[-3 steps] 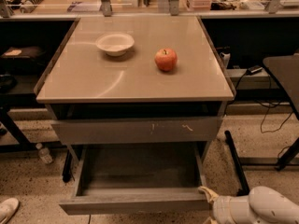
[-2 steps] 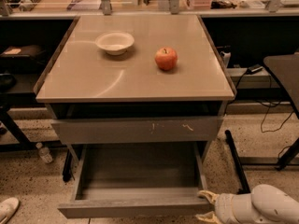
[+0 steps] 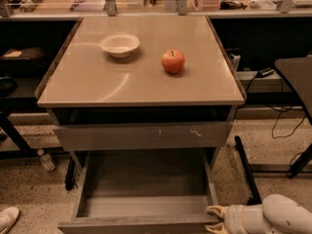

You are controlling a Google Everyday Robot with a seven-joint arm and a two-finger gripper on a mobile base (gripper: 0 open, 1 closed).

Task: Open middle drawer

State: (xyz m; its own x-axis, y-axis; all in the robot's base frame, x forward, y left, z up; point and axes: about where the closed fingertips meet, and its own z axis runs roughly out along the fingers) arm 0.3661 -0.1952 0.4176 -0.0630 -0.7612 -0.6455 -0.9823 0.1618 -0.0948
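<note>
Grey mid drawer (image 3: pixel 146 184) pulled wide open, empty; gripper (image 3: pixel 213 217) at front-right corner.

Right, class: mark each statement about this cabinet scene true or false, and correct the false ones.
1. The apple sits on the cabinet top. True.
2. The middle drawer is shut. False: it stands pulled out, with its inside in view.
3. The gripper is at that drawer's front right corner. True.
4. The apple lies inside the bowl. False: they stand apart on the top.
5. The scratched drawer front is pulled out too. False: it sits closed.
</note>
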